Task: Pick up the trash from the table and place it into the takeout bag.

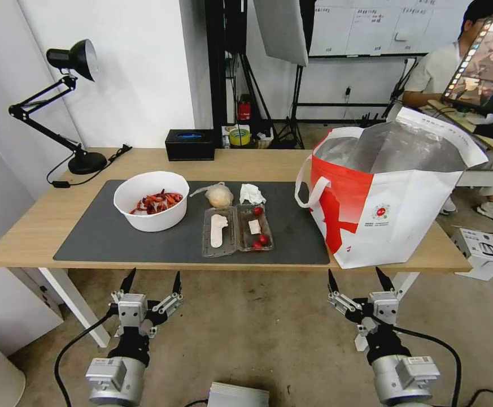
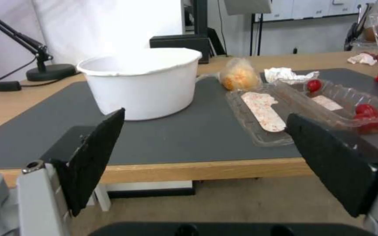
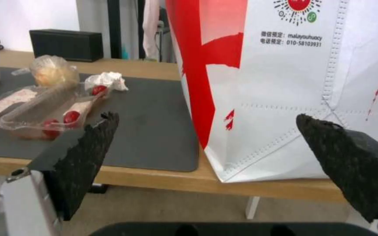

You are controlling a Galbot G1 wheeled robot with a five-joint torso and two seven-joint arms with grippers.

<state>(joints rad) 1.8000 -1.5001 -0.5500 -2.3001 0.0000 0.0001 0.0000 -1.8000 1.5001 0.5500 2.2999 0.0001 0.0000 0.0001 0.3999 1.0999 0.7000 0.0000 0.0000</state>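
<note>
So far nothing is bagged; your spread, empty left gripper [image 1: 151, 281] and right gripper [image 1: 359, 278] hang higher than the tabletop's front edge; the clear plastic clamshell tray of red tomatoes [image 1: 238, 230], crumpled white tissue [image 1: 251, 194], clear-bagged beige lump [image 1: 218, 195] and white bowl of red shells [image 1: 151, 200] all wait beside the white-and-red foil-lined takeout bag [image 1: 390, 195].

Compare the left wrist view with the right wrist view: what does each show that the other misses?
Left wrist alone: the black desk lamp's base and the open left claw. Right wrist alone: the white-and-red takeout bag's round logo and the open right claw. Both: white bowl, clear clamshell tray with red tomatoes, crumpled white tissue, bagged beige lump, dark grey mat.
</note>
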